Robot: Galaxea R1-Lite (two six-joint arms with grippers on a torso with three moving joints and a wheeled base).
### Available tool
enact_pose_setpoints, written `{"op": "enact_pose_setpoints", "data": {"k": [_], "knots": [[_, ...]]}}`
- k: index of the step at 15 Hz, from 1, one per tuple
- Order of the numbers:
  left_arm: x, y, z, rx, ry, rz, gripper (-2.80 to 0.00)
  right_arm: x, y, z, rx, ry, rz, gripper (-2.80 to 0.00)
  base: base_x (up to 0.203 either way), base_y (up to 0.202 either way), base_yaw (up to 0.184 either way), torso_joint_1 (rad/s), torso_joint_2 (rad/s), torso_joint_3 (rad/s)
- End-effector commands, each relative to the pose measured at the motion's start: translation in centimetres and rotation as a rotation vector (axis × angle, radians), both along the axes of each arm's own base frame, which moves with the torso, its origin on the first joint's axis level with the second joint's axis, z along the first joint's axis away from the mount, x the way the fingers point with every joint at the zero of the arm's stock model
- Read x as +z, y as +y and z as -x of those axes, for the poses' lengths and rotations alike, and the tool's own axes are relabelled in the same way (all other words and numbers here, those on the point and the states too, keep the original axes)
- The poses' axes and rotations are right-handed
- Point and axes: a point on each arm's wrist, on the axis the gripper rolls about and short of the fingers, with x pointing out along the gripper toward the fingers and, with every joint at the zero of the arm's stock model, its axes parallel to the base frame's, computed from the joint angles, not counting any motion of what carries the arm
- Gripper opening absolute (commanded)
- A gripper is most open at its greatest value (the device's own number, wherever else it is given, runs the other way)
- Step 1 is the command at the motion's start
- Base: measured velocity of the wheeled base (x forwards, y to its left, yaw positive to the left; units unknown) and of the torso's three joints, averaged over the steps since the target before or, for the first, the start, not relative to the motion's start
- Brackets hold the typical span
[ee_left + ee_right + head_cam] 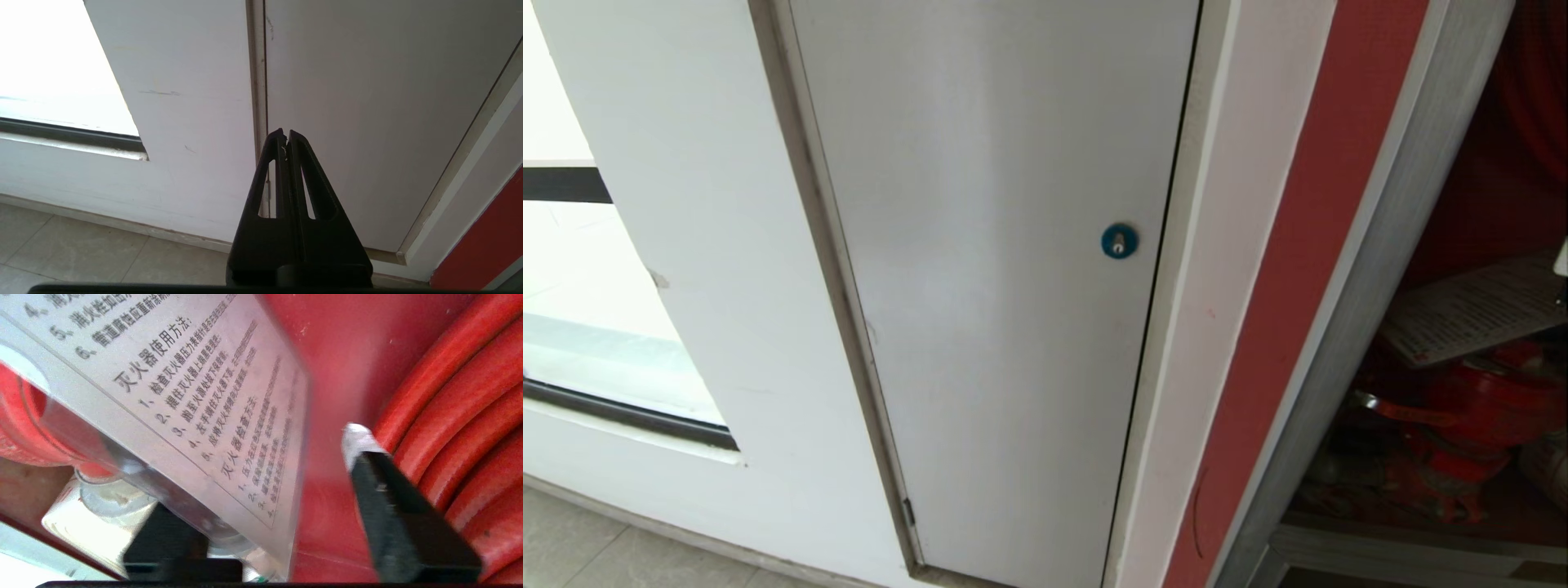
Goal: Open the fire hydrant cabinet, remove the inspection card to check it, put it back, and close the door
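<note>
Inside the open fire hydrant cabinet [1494, 196], the inspection card [196, 412] lies on the red valve [1494, 400]. The right hand [282, 490] is spread around the card's near edge, its long side running away. The left hand [286, 136], pressed together, is parked well apart.

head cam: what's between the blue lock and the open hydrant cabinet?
Head view: white door frame, a red wall strip, then the cabinet's silver frame. Nothing else.

the inspection card [1474, 310] is cut off by the head view's right edge.
</note>
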Motion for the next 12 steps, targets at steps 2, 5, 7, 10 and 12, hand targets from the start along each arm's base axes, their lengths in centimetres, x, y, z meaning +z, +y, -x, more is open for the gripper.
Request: {"op": "enact_pose_setpoints", "data": {"k": [2, 5, 7, 10, 12], "knots": [[-0.21, 0.0, -0.07, 0.0, 0.008, -0.001, -2.8, 0.02, 0.12, 0.33, -0.001, 0.001, 0.011, 0.0, 0.0, 0.0, 0.0, 0.0, 0.0, 0.0], [-0.21, 0.0, -0.07, 0.0, 0.008, -0.001, -2.8, 0.06, 0.11, 0.38, -0.003, -0.001, 0.012, 0.0, 0.0, 0.0, 0.0, 0.0, 0.0, 0.0], [-0.21, 0.0, -0.07, 0.0, 0.008, 0.0, -2.8, 0.09, 0.1, 0.37, -0.003, -0.003, 0.013, 0.0, 0.0, 0.0, 0.0, 0.0, 0.0, 0.0], [-0.21, 0.0, -0.07, 0.0, 0.008, 0.0, -2.8, -0.09, 0.03, 0.37, -0.005, 0.006, 0.014, -2.8, 0.0, 0.0, 0.0, 0.0, 0.0, 0.0], [-0.21, 0.0, -0.07, 0.0, 0.008, -0.001, -2.8, -0.14, 0.03, 0.36, -0.005, 0.007, 0.013, -2.8, 0.0, 0.0, 0.0, 0.0, 0.0, 0.0]]}}
